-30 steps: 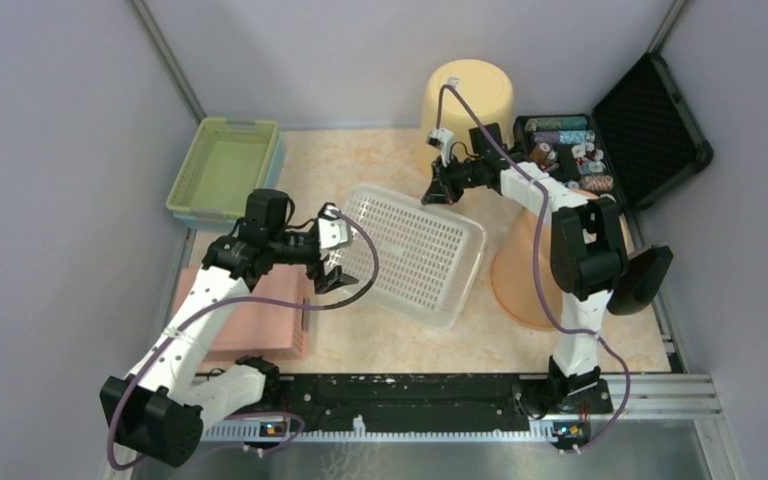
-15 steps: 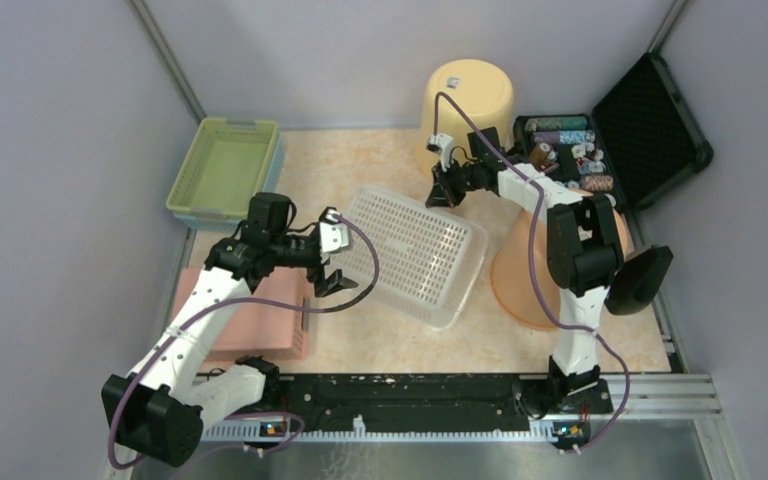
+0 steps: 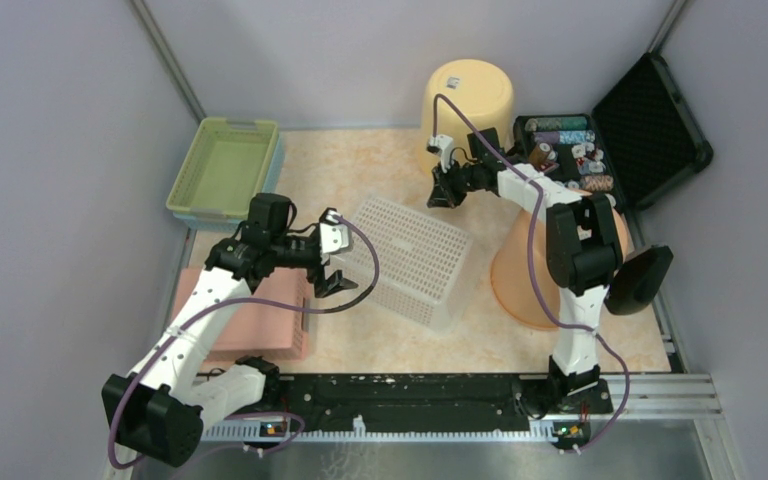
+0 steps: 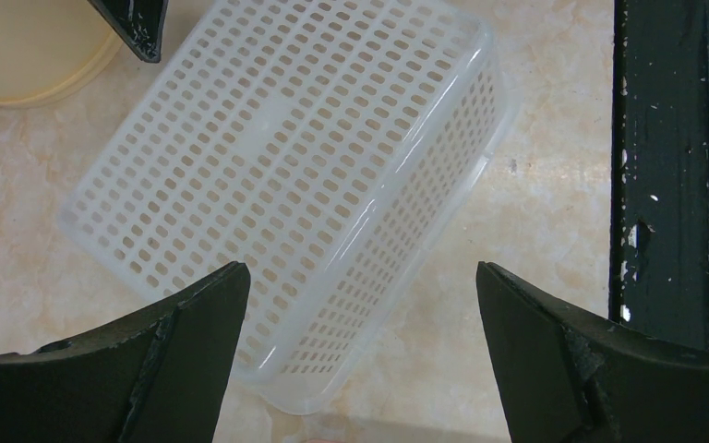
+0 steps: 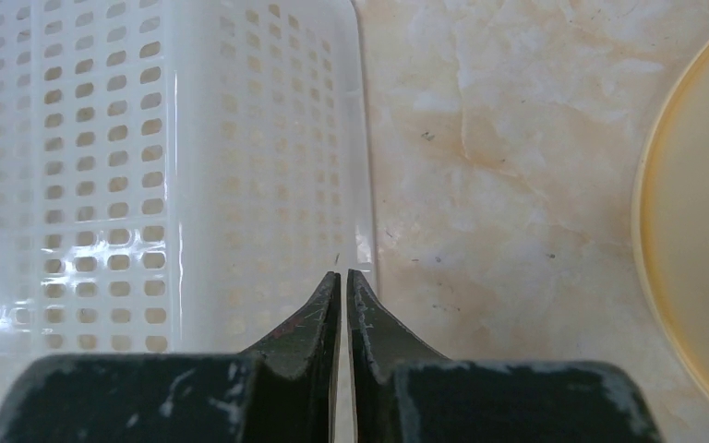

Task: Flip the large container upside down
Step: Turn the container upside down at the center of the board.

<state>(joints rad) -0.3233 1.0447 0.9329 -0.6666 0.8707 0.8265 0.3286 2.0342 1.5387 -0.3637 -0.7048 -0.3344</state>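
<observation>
The large container, a white perforated plastic basket (image 3: 410, 258), lies bottom up on the marble tabletop, its slotted base facing the camera. In the left wrist view the basket (image 4: 295, 175) fills the middle, and my left gripper (image 4: 360, 277) hangs wide open above its near corner, holding nothing. From above, the left gripper (image 3: 332, 281) is just off the basket's left edge. My right gripper (image 3: 443, 197) is shut and empty above the far corner. In its wrist view, the tips of the right gripper (image 5: 343, 277) hover over the basket (image 5: 148, 166) wall.
A pale yellow bucket (image 3: 467, 100) stands inverted at the back. An orange tub (image 3: 516, 285) sits under the right arm. A black case (image 3: 650, 120) with spools lies open at the right. A green tray (image 3: 222, 168) and a pink box (image 3: 250, 322) are on the left.
The basket has dropped from a tilt, with its slotted base already showing, to lying flat with its bottom up. The right gripper drew back slightly towards the far corner. The left arm barely moved.
</observation>
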